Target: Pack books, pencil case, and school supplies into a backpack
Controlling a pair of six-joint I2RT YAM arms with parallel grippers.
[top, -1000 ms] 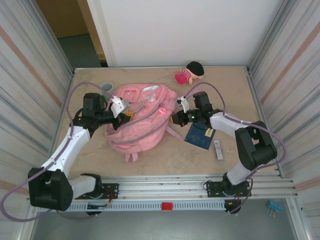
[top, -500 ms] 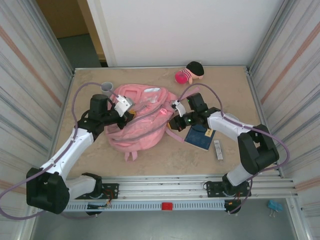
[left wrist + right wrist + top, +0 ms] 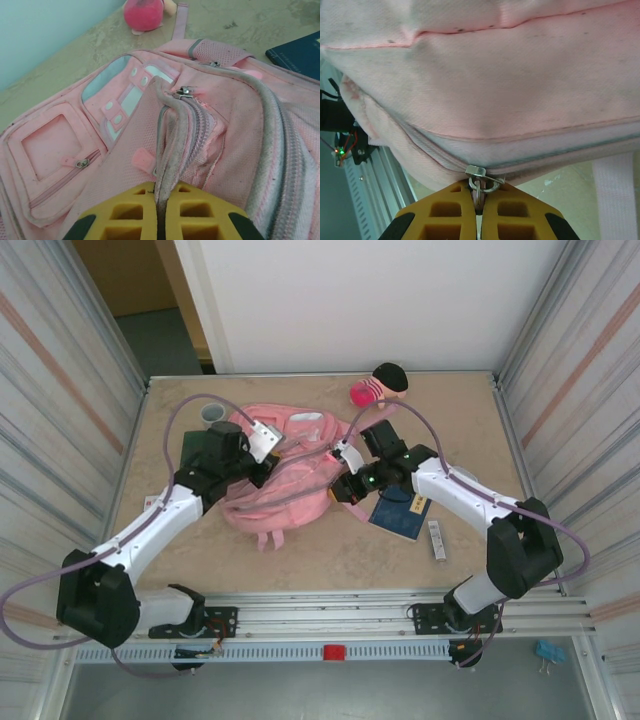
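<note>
The pink backpack [image 3: 290, 475] lies bunched in the middle of the table between both arms. My left gripper [image 3: 264, 466] is shut on the backpack's grey-edged zipper seam [image 3: 172, 130], pinched between the yellow fingers [image 3: 125, 215]. My right gripper [image 3: 346, 486] is shut on a metal zipper pull [image 3: 481, 179] at the backpack's [image 3: 485, 65] right side. The dark blue book [image 3: 400, 512] lies flat on the table right of the backpack, and its corner shows in the left wrist view [image 3: 299, 52]. A narrow grey-white strip [image 3: 436, 538] lies beside the book. The pencil case is out of view.
A pink plush doll [image 3: 378, 386] lies at the far edge; a grey cup [image 3: 213, 413] stands far left of the backpack. Corrugated walls close in both sides. A metal rail [image 3: 340, 615] runs along the near edge.
Both grippers kept their grip. The left gripper moved right and farther, the right gripper moved left. The backpack bunched up narrower and shifted right between them.
</note>
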